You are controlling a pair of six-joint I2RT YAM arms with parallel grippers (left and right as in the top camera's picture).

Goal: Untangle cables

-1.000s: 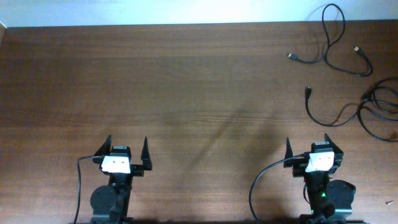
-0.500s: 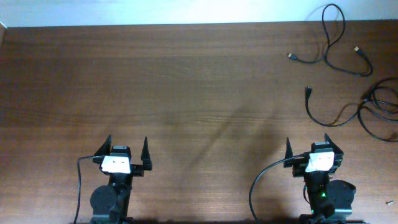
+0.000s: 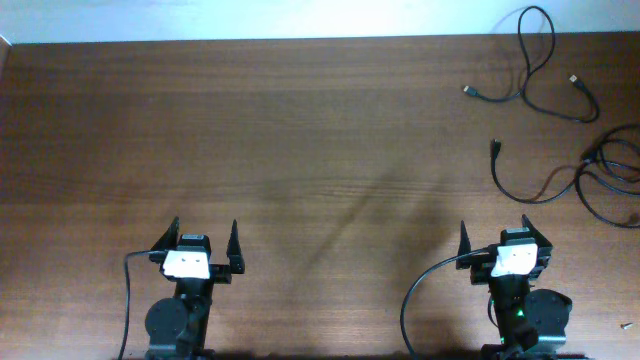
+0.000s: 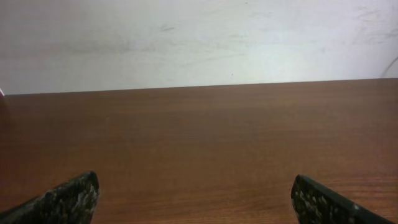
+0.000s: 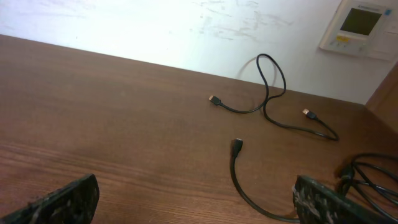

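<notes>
Thin black cables lie on the brown table at the far right. One looped cable (image 3: 528, 60) with gold-tipped plugs lies near the back edge; it also shows in the right wrist view (image 5: 270, 93). A second cable (image 3: 520, 190) curves from a black plug toward a tangled bunch (image 3: 612, 165) at the right edge; its plug end shows in the right wrist view (image 5: 235, 163). My left gripper (image 3: 205, 236) is open and empty at the front left. My right gripper (image 3: 494, 232) is open and empty at the front right, short of the cables.
The wooden table (image 3: 300, 140) meets a white wall (image 4: 199, 37) at the back. A wall-mounted control panel (image 5: 359, 25) shows in the right wrist view. Thick black arm cables (image 3: 420, 295) loop beside each base. A small screw (image 3: 626, 324) lies at front right.
</notes>
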